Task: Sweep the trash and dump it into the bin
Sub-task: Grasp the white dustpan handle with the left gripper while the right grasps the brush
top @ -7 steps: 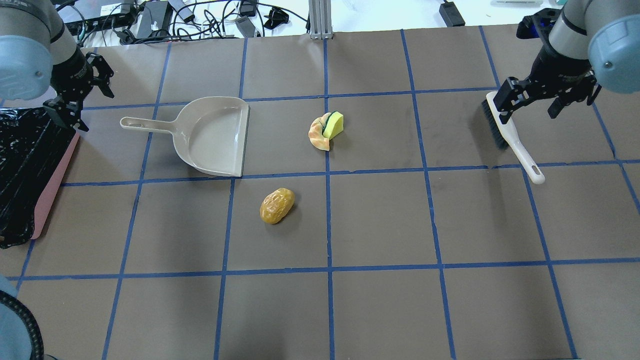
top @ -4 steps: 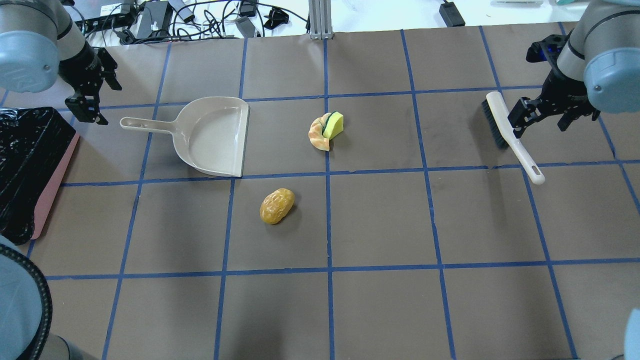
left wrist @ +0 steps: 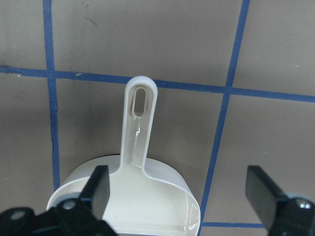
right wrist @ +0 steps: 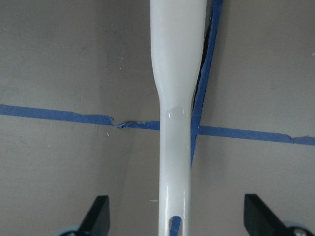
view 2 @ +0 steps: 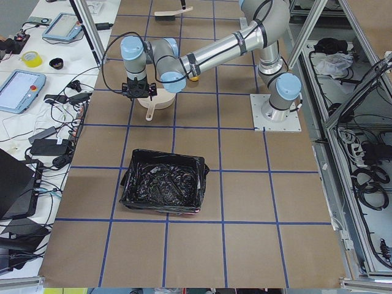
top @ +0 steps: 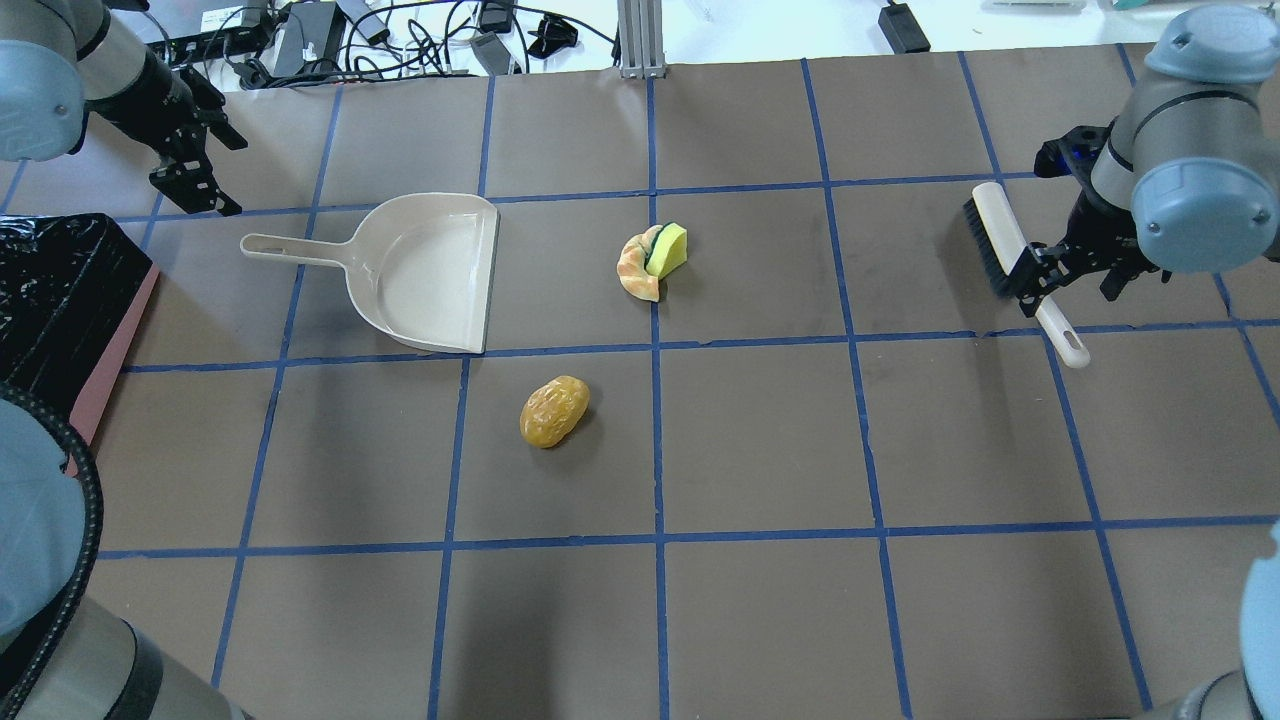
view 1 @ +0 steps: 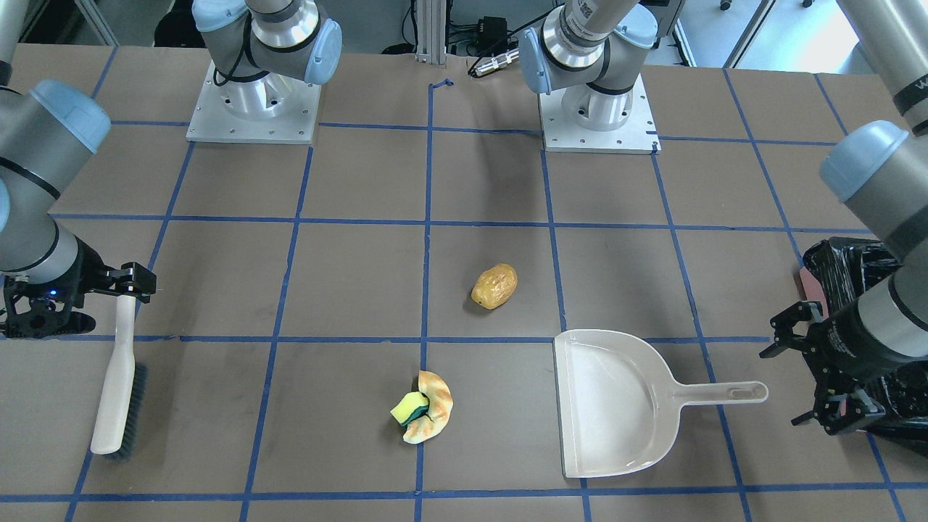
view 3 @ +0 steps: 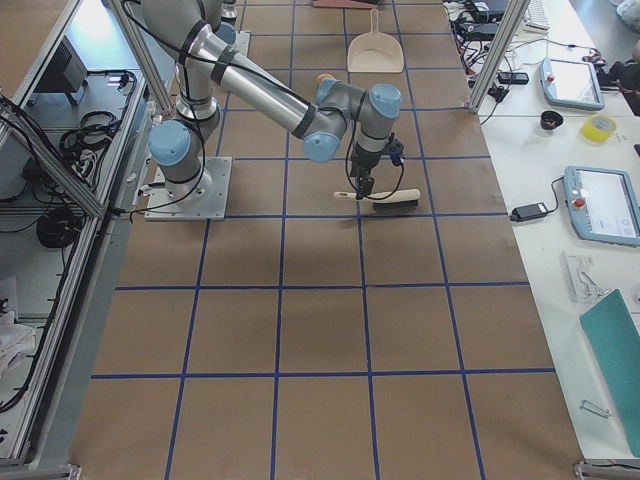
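At the left edge of the worktop (top: 780, 620) the bin (top: 118, 345) is set, a pink container lined with a crinkled black bag (top: 50, 290). Beyond it, toward the far edge, the left hand (left wrist: 177, 187) is held with its fingers (left wrist: 98, 189) spread wide and nothing gripped. In the left wrist view the pan handle (left wrist: 139, 128) is seen between the fingers, well apart from both.

The beige dustpan (top: 430, 270) is laid flat in the far left part of the worktop. Its handle is turned toward the left edge and its open mouth toward the right.

The trash (top: 640, 275) is found about the middle of the worktop, outside both the dustpan and the bin. A wrinkled golden-yellow lump (top: 553, 410) is laid alone, nearer the robot's edge than the dustpan's mouth. Further right and toward the far edge, a tan crimped dumpling piece (top: 630, 272) is laid. A yellow-and-green sponge chunk (top: 670, 247) is tucked against it, touching.

Near the right edge the beige brush (top: 995, 225) is laid flat, with its dark bristles turned toward the middle of the worktop. The right hand (right wrist: 176, 216) is held over the brush handle (right wrist: 177, 123), wide open and gripping nothing. In the right wrist view the handle is seen between the fingers with a clear gap on each side. The fingers are still above the handle's level.
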`<state>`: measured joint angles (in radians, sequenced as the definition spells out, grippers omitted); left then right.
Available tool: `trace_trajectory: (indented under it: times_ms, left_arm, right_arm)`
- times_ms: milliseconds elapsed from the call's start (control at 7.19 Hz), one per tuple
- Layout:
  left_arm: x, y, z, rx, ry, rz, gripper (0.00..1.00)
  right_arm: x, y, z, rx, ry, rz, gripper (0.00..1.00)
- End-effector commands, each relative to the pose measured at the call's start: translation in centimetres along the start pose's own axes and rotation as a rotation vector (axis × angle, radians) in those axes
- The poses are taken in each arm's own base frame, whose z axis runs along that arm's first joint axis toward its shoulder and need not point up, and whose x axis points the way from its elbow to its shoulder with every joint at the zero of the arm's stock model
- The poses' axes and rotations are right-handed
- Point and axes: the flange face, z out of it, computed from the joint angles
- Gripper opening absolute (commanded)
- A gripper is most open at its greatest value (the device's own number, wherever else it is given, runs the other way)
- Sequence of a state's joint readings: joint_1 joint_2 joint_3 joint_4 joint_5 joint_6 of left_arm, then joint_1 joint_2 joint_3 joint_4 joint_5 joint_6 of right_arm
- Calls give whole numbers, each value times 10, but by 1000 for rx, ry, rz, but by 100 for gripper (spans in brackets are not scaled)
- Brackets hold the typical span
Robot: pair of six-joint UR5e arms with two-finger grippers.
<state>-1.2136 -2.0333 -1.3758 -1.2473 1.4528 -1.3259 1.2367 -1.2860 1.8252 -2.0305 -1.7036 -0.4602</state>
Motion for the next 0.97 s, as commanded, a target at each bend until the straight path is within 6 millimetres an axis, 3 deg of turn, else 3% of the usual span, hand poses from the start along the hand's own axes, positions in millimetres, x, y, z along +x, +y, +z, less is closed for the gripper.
trace_trajectory:
  times_ms: [0, 139, 417, 695, 834]
  left_arm:
    - [8, -12, 41, -34, -61, 7, 97]
    - [4, -12, 59, -49, -117, 30, 95]
    - [-15, -14, 63, -16, -212, 75, 91]
    - [-18, -17, 76, -10, -225, 114, 91]
    - [-10, -18, 79, -3, -175, 119, 91]
  right_arm:
    - [0, 0, 9, 20, 6, 3, 96]
    - [2, -1, 16, 13, -9, 9, 96]
    - [-1, 3, 26, -11, -19, 7, 94]
    - [1, 7, 27, -23, -23, 12, 90]
    - [2, 9, 33, -27, -27, 14, 90]
